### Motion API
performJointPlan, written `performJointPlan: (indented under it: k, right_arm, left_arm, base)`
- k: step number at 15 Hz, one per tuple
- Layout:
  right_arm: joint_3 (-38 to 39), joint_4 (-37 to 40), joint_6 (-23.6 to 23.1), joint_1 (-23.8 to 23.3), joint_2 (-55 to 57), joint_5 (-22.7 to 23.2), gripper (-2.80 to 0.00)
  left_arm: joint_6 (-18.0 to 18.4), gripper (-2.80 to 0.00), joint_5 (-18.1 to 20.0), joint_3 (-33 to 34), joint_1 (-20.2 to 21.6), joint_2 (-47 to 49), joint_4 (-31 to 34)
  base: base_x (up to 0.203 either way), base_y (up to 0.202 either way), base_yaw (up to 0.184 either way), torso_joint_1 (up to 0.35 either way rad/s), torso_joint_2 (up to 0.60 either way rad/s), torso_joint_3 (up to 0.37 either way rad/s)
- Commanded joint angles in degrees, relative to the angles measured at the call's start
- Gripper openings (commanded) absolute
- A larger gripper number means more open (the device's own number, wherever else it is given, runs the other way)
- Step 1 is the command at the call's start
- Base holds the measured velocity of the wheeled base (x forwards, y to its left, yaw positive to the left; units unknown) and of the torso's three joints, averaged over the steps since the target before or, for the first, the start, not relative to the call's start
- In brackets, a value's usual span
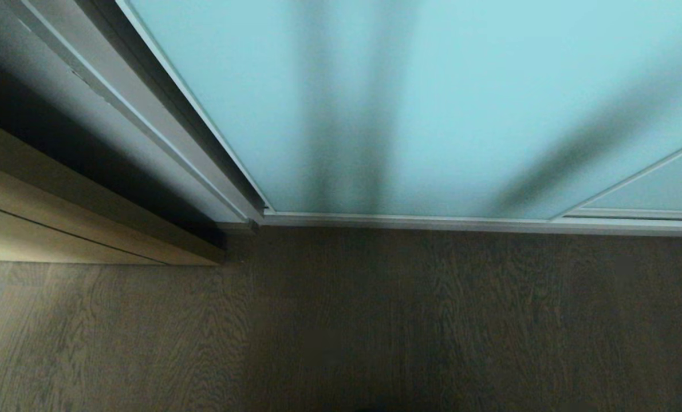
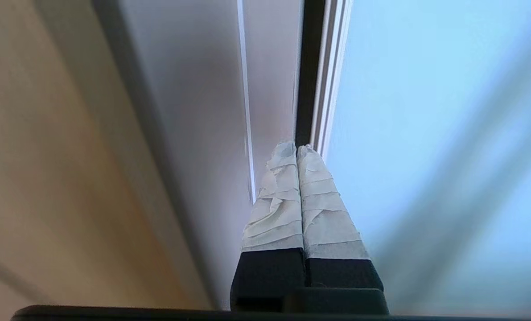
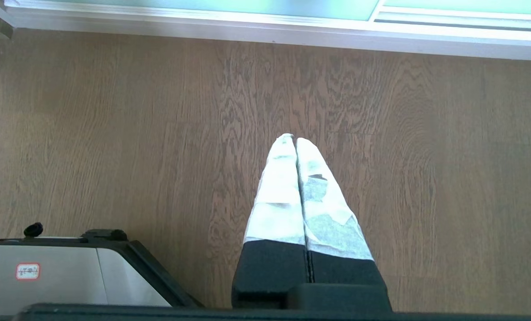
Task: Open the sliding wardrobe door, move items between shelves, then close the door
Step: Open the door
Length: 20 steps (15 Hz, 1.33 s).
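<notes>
We look down with our head camera at the foot of the wardrobe. The sliding wardrobe door (image 1: 432, 103), a pale aqua frosted panel in a thin silvery frame, fills the view from about 11 o'clock round to 3 o'clock and is closed; its bottom rail runs level across the middle, meeting the wooden floor (image 1: 375, 320). A second panel (image 1: 661, 186) shows at 3 o'clock behind a slanted frame edge. At 9 o'clock stands a light-brown wooden door (image 1: 60, 229), and between it and the aqua panel rises a grey wardrobe side frame (image 1: 146, 126). Two soft dark shadows fall across the glass. Neither arm appears in this view.

Our left end effector (image 2: 296, 149) shows in its wrist view, its two white-taped fingers (image 2: 278, 200) pressed together with nothing between them. The tips point at the dark gap beside the door's silvery left frame; we cannot tell whether they touch it.

Our right end effector (image 3: 294, 138) hangs above the floor in its own wrist view, fingers likewise pressed flat together and empty, aimed towards the door's bottom rail (image 3: 247, 26) but well apart from it. Part of our grey-and-black base (image 3: 69, 272) shows beside it.

No cushion or shelf is visible behind the frosted glass.
</notes>
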<state>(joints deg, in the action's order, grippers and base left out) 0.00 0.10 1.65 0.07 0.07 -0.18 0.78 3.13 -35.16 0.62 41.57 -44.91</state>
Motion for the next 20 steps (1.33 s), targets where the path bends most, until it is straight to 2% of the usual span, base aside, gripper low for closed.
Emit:
performJointPlan:
  k: [1,3,6,8,9,11,13,15,16,18,20]
  right_arm:
    - [0.0,0.0,0.1,0.0,0.0,0.0,-2.8]
    - [0.0,0.0,0.0,0.0,0.0,0.0,-2.8]
    - [0.0,0.0,0.0,0.0,0.0,0.0,-2.8]
    - [0.0,0.0,0.1,0.0,0.0,0.0,-2.8]
    - [0.0,0.0,0.0,0.0,0.0,0.0,-2.8]
    - [0.0,0.0,0.0,0.0,0.0,0.0,-2.8]
    - [0.0,0.0,0.0,0.0,0.0,0.0,-2.8]
    - [0.0,0.0,0.0,0.0,0.0,0.0,-2.8]
    - [0.0,0.0,0.1,0.0,0.0,0.0,-2.8]
    - [0.0,0.0,0.0,0.0,0.0,0.0,-2.8]
    - [0.0,0.0,0.0,0.0,0.0,0.0,-2.8]
  left_arm:
    - [0.4,-2.8,-0.1,1.2,0.1,3.3,-6.1]
    - [-0.3,-2.8,-0.1,1.2,0.0,5.1,-7.0]
    - [-0.1,-2.8,-0.1,0.8,0.0,7.0,-15.0]
    - [-0.6,-2.8,0.1,0.9,0.0,7.2,-15.2]
    - [-0.8,-2.8,0.1,1.2,0.0,7.5,-13.4]
    - [-1.1,-2.8,-0.9,0.8,0.0,7.2,-6.2]
    - [-1.0,-2.8,-1.5,0.1,0.1,5.2,4.7]
    - [-0.7,-2.8,0.3,-3.4,0.0,2.8,19.1]
    - [-0.6,-2.8,2.3,-6.4,0.0,1.9,24.3]
    - [-0.4,-2.8,5.0,-11.6,0.1,1.3,30.8]
    - [-0.3,-2.8,5.7,-12.2,0.0,3.4,31.5]
  base:
    - [0.0,0.0,0.0,0.0,0.0,0.0]
    - [0.0,0.0,0.0,0.0,0.0,0.0]
    - [0.0,0.0,0.0,0.0,0.0,0.0]
    - [0.0,0.0,0.0,0.0,0.0,0.0]
    - [0.0,0.0,0.0,0.0,0.0,0.0]
    - [0.0,0.0,0.0,0.0,0.0,0.0]
    - [0.0,0.0,0.0,0.0,0.0,0.0]
    - [0.0,0.0,0.0,0.0,0.0,0.0]
    - [0.0,0.0,0.0,0.0,0.0,0.0]
    - [0.0,0.0,0.0,0.0,0.0,0.0]
    - [0.0,0.0,0.0,0.0,0.0,0.0]
